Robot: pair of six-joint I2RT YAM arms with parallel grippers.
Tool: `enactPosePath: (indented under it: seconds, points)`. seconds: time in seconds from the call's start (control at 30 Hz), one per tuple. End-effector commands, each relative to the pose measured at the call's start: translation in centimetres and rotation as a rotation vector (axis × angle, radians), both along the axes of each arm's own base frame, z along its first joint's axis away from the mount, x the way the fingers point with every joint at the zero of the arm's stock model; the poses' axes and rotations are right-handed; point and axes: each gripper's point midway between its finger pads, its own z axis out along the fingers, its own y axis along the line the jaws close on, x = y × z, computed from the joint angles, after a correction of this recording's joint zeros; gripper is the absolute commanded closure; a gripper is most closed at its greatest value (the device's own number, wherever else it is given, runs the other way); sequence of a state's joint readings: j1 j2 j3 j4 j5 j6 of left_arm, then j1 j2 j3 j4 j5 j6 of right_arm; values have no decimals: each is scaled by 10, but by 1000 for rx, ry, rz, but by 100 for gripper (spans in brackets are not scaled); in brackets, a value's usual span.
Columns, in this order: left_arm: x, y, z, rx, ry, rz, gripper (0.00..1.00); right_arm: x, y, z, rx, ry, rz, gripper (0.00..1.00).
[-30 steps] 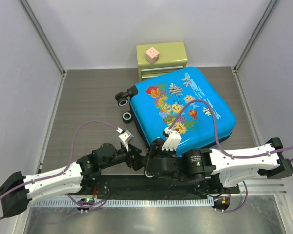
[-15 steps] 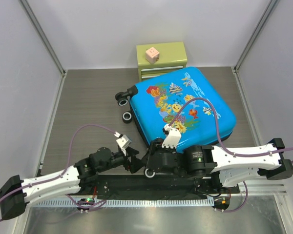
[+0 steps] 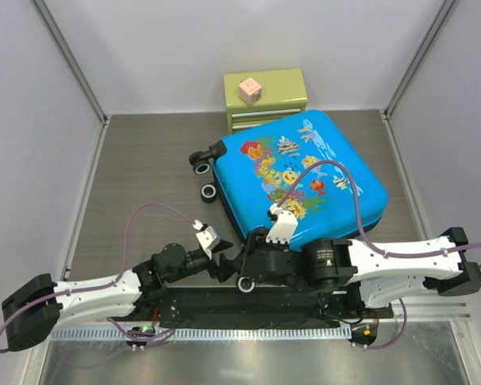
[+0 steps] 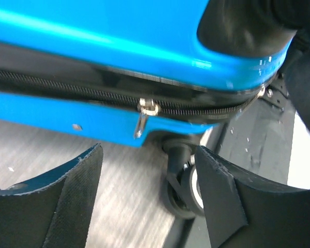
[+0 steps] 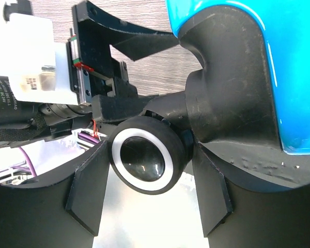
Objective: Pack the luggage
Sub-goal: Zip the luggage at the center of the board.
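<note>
The luggage (image 3: 301,180), a bright blue hard-shell suitcase with a fish print, lies flat and zipped shut on the table. My right gripper (image 3: 251,271) is at its near left corner, shut on the black corner wheel (image 5: 147,161), which fills the gap between the fingers (image 5: 88,191). My left gripper (image 3: 222,261) stands open just left of that corner, low over the table. In the left wrist view its fingers (image 4: 67,201) frame bare table, and beyond them are the luggage's side, the metal zipper pull (image 4: 144,111) and the lower wheel (image 4: 183,188) at that corner.
A small green drawer chest (image 3: 264,98) with a pink cube (image 3: 249,89) on top stands behind the luggage against the back wall. Two more black wheels (image 3: 200,163) stick out on the luggage's left side. A metal strip (image 3: 240,361) runs along the near edge.
My left gripper has turned a little and dropped closer to the luggage's near left corner. The right gripper and the luggage have stayed in place.
</note>
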State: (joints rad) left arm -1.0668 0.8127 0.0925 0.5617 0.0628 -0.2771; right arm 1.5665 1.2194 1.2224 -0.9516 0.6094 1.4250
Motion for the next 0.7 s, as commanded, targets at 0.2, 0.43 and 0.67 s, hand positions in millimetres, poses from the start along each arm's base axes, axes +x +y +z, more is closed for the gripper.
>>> enactPosePath:
  seconds: [0.2, 0.43, 0.67]
  points:
    - [15, -10, 33, -97, -133, 32, 42, 18, 3, 41, 102, -66, -63, 94]
    - [19, -15, 31, -101, -143, 36, 48, 16, 6, 40, 101, -58, -55, 95]
    - [28, -20, 35, -116, -171, 51, 51, 16, 7, 38, 102, -53, -54, 96]
